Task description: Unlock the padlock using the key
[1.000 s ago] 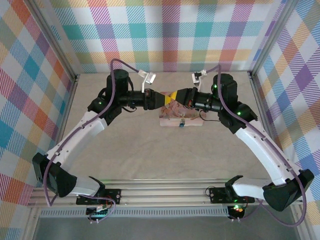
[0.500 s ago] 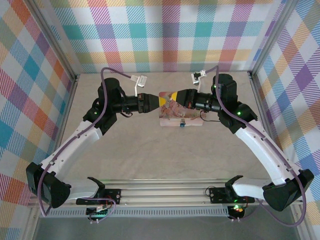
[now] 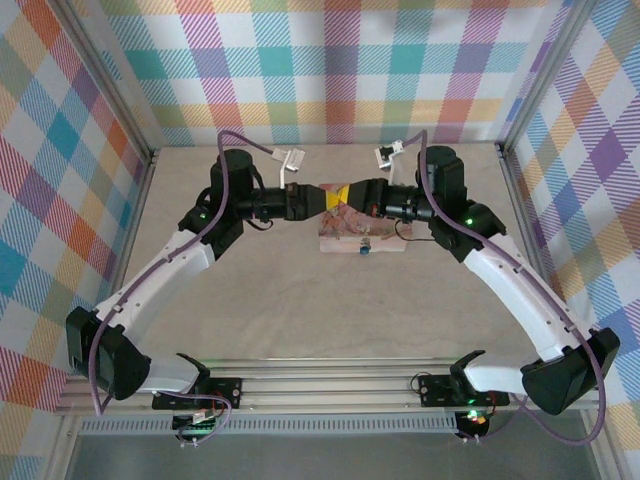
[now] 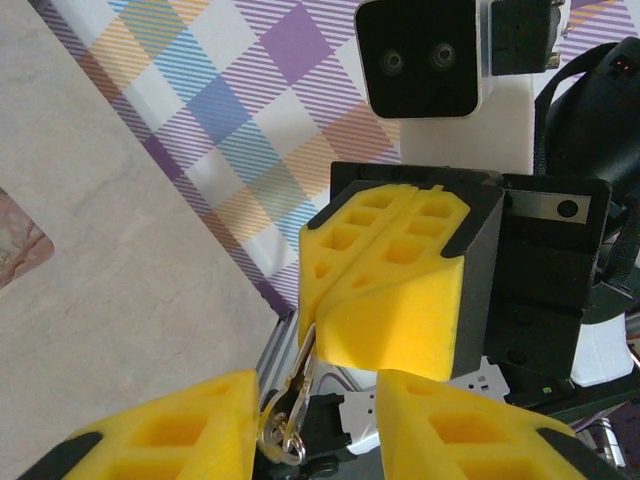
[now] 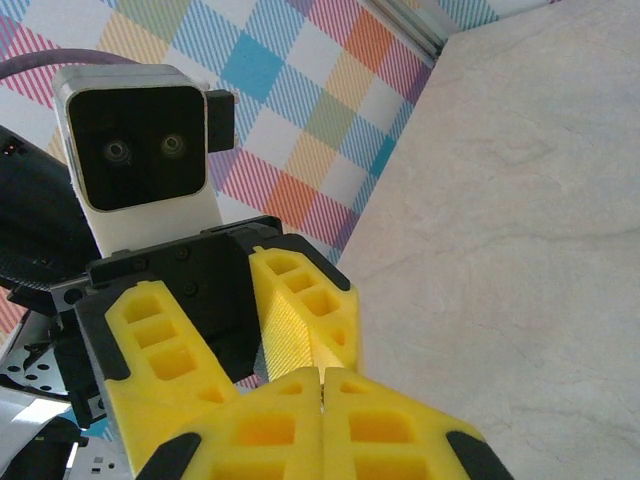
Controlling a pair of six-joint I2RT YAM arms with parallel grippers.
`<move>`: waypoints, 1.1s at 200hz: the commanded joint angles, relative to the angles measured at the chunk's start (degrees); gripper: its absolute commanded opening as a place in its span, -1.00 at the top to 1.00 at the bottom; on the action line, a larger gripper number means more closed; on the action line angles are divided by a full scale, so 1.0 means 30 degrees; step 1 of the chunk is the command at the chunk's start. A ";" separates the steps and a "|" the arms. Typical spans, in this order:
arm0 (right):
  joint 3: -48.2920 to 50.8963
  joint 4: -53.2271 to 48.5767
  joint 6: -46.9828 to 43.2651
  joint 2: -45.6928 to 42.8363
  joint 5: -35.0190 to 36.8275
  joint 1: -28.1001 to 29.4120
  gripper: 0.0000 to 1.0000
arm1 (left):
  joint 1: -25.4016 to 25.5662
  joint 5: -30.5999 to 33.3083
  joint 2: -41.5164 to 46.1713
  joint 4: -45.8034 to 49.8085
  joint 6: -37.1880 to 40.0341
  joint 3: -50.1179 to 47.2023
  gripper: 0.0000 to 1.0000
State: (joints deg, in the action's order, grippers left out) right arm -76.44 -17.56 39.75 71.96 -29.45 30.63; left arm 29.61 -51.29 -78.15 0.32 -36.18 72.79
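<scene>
beige tabletop point(image 3: 300, 300): tiny blue padlock point(image 3: 363, 247); thin silvery key point(image 4: 297, 388).

The walls point(image 3: 340, 60) have a check pattern of pink, purple, blue, teal, orange, yellow and white, with thin stripes inside the squares. The table point(image 3: 300, 310) is pale sandy beige with faint cloudy swirls. The left arm point(image 3: 165, 270) and the right arm point(image 3: 520, 290) are white and black, with a purple cable point(image 3: 221, 150) and a little green light point(image 3: 203, 213). The left gripper point(image 4: 315, 440) and the right gripper point(image 5: 322, 420) are bright yellow with black edges. The camera box point(image 4: 430, 60) is white with a black front. The box point(image 3: 340, 238) is pink with a picture on it. The padlock point(image 3: 363, 247) is blue. The key point(image 4: 300, 375) is shiny silver-grey. The rail point(image 3: 330, 390) is silver-grey too.
</scene>
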 commanded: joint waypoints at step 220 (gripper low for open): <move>-0.0076 -0.0459 0.2231 -0.0622 0.2320 -0.0689 0.00 | -0.0499 -0.0256 -0.0381 0.2099 0.2969 0.1043 1.00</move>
State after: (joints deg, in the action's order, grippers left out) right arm -76.44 -18.31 44.12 71.53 -23.33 29.04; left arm 28.60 -52.38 -79.35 4.69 -31.22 73.36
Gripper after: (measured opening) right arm 0.510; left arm 0.047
